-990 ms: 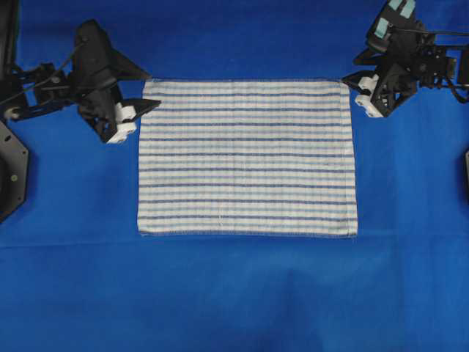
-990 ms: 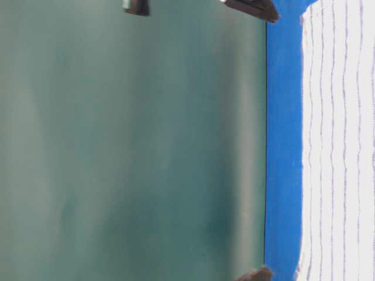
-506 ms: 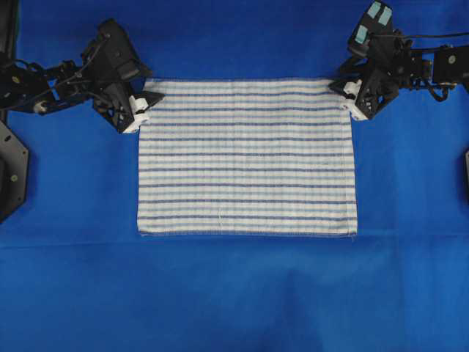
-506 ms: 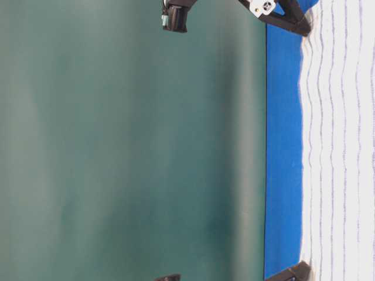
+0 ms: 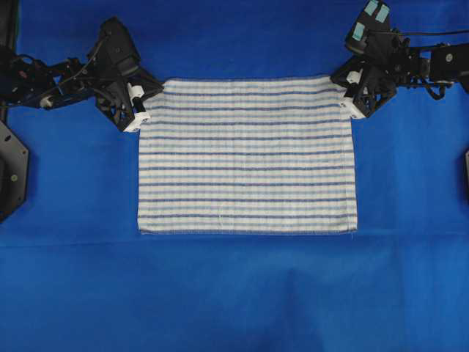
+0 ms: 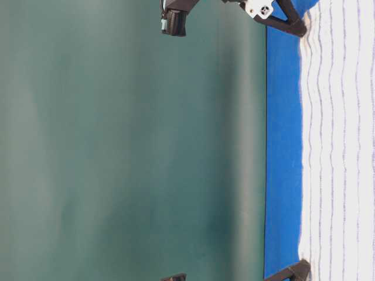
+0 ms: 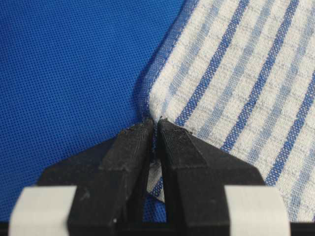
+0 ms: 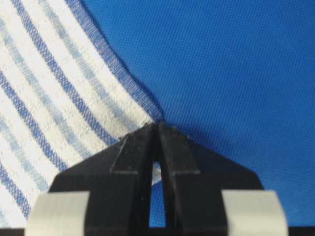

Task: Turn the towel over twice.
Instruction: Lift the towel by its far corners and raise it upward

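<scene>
- Surface: a plain blue sheet (image 5: 234, 293) covers the table; a dull green wall (image 6: 129, 146) stands behind.
- Towel (image 5: 247, 155): lies flat at the centre of the sheet, stripes running crosswise.
- Left gripper (image 7: 155, 125): low over the far left corner, jaws pinched together on the towel's cloth.
- Right gripper (image 8: 156, 127): at the far right corner, jaws likewise closed on the cloth.

Bright even light, soft shadows, table-level view blurred, wrist views sharp
</scene>
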Robot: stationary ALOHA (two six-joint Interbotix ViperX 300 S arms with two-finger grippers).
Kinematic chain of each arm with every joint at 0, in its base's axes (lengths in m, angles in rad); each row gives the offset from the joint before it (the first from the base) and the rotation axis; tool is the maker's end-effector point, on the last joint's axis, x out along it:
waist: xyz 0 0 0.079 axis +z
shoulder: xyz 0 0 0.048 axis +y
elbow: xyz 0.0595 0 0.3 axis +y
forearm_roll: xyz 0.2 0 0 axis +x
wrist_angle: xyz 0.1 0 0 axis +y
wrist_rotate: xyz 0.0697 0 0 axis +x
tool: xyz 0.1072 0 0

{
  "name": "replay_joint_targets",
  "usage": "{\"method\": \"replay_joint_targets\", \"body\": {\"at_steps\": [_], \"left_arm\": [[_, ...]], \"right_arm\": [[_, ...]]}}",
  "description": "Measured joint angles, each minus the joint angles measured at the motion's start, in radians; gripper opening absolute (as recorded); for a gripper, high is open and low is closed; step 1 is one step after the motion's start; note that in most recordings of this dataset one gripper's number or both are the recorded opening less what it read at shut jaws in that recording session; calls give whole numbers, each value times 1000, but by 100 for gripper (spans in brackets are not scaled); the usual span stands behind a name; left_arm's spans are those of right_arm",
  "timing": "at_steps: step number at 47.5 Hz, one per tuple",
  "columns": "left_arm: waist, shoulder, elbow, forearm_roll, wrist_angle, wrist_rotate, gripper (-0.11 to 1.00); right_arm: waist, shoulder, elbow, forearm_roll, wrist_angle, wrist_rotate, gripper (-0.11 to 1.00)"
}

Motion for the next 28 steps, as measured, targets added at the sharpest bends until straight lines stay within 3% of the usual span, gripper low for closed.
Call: {"method": "replay_joint_targets", "body": {"at_steps": [13, 28], "left_arm": [[18, -61, -38, 2, 44, 63, 3], [91, -212, -123, 2, 164, 110, 3]], "right_arm": [[-3, -66, 3, 0, 77, 6, 5], [-64, -176, -83, -15, 196, -9, 5]]}}
